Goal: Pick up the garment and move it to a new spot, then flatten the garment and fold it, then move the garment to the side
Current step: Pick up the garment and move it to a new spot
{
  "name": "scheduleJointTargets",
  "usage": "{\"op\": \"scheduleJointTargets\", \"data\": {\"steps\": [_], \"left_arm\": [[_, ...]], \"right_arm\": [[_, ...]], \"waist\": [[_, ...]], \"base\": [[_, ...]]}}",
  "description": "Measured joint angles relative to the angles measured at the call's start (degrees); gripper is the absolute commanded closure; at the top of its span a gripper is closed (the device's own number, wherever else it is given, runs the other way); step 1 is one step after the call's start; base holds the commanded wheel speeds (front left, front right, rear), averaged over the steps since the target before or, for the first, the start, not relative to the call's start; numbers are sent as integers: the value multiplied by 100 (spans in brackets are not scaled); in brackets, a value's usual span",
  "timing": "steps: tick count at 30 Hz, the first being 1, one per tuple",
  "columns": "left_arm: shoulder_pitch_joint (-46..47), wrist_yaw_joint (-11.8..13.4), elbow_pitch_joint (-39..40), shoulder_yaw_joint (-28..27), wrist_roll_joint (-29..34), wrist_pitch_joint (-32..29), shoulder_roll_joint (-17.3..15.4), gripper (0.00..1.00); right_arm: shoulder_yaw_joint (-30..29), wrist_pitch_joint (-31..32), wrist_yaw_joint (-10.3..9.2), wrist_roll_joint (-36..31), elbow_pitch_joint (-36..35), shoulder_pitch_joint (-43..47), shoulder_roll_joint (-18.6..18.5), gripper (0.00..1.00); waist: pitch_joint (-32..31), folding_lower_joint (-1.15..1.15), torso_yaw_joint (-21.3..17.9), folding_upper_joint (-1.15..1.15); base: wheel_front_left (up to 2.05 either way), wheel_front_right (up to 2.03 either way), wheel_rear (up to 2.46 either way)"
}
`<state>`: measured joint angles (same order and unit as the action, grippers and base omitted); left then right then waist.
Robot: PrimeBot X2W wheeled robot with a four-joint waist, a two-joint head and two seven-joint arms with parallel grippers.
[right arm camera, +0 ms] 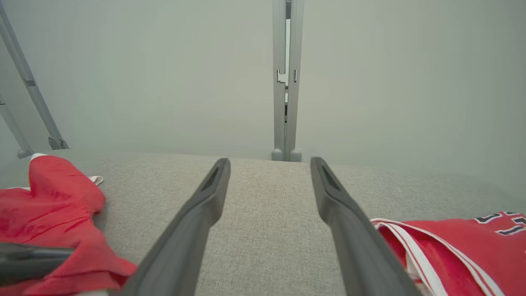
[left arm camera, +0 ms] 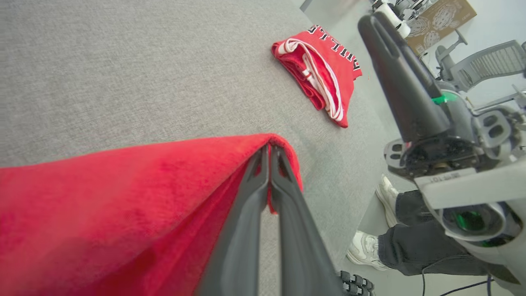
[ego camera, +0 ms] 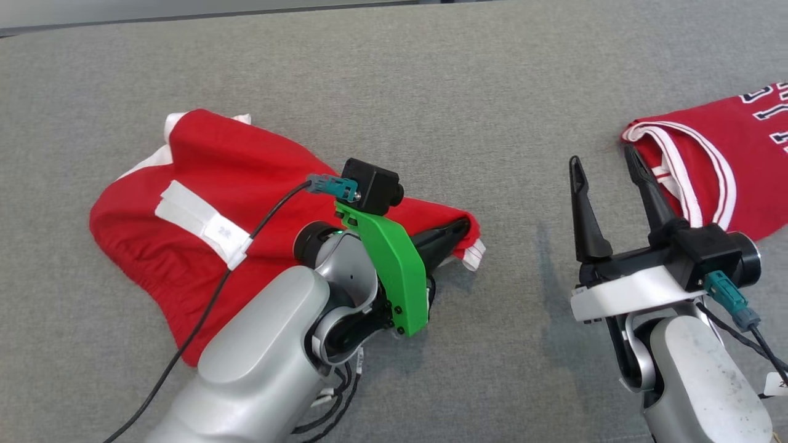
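Surface (ego camera: 394, 80): grey woven cloth top, flat, runs across the whole head view; far edge meets a pale wall.
Items on it: 2 pcs.
(1) Garment (ego camera: 184, 203): red w/ white trim + white label strip, rumpled, left-centre, right corner lifted off the cloth.
(2) Jersey (ego camera: 732, 160): red, white-striped edging, dark lettering, folded, far right, partly out of frame.
Items well apart, grey cloth btwn.

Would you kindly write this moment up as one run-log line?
left gripper: shut on red garment corner | right gripper: open, empty | folded jersey: lying at right
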<state>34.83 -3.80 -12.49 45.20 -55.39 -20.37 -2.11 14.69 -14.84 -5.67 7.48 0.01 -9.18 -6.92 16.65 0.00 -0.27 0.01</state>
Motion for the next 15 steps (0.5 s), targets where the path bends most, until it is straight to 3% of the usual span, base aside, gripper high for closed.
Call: {"op": "scheduleJointTargets", "data": {"steps": [1, 6, 10, 15], "left_arm": [[31, 38, -92, 1, 131, 34, -8, 2], [37, 190, -524, -54, 310, -62, -12, 0], [16, 265, -544, -187, 487, -5, -186, 0], [15, 280, -136, -330, 817, 510, -353, 0]], "right_arm": [[19, 0, 0, 0, 1, 27, 20, 0], [212, 0, 88, 26, 71, 33, 123, 0], [750, 0, 577, 25, 438, 35, 74, 0], [996, 0, 982, 5, 842, 129, -311, 0]], "waist": [[18, 0, -82, 0], [102, 0, -491, 0], [113, 0, -824, 0], [29, 0, -1109, 0]], "base": [[0, 0, 0], [0, 0, 0], [0, 0, 0], [0, 0, 0]]}}
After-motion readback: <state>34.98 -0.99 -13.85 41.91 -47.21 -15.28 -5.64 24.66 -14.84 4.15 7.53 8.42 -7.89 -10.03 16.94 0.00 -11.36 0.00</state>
